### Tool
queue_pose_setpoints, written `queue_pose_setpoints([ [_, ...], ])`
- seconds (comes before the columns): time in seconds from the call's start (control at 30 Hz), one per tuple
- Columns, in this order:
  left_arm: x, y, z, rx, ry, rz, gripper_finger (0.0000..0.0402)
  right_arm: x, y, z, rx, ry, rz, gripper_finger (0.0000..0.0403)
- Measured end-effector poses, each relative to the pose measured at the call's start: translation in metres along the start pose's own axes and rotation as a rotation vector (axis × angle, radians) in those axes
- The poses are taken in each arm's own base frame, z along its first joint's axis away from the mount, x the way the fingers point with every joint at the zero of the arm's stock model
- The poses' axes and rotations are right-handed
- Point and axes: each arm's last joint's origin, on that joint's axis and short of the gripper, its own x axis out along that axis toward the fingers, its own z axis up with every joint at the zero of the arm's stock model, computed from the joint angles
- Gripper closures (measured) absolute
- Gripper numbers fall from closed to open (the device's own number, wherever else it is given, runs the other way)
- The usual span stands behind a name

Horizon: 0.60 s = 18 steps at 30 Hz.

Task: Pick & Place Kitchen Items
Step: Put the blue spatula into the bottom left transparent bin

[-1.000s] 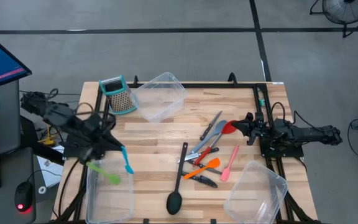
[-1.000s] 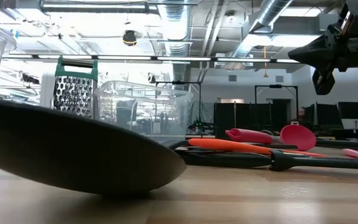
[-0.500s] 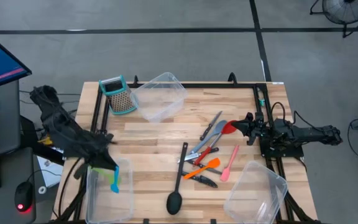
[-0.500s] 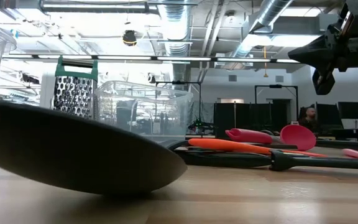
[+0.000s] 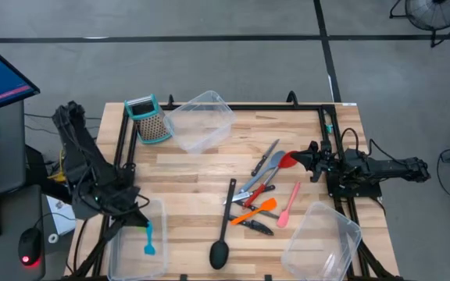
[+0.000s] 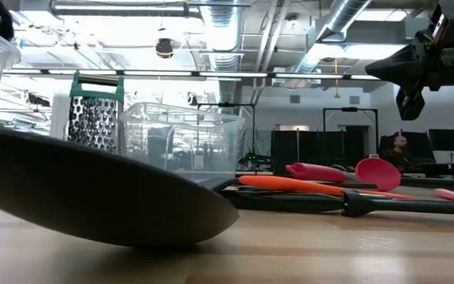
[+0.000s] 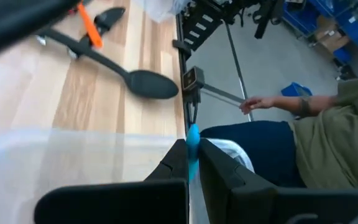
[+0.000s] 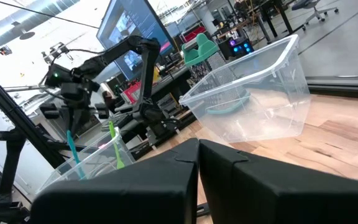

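Blue spatula | clamped in left gripper, hanging into tub | right gripper clenched, beside red spoon

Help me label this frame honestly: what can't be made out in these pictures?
Low view: the black plastic ladle's bowl fills the foreground, hiding the table behind it.
High view: the left arm covers its end effector; whether the blue silicone spatula touches the floor of the clear plastic tub is unclear.
High view: the black-handled knives lie tangled with the orange silicone spatula; their count is unclear.
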Motion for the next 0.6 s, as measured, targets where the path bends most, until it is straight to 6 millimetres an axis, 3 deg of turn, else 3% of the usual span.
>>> queue_pose_setpoints([
  [0.27, 0.01, 0.013, -0.028, -0.085, 0.021, 0.008, 0.0401, 0.0, 0.0, 0.0, 0.0, 0.0, 0.0, 0.0393],
  [0.6, 0.015, 0.023, -0.039, -0.118, 0.029, 0.038, 0.0397, 0.0, 0.0, 0.0, 0.0, 0.0, 0.0, 0.0393],
])
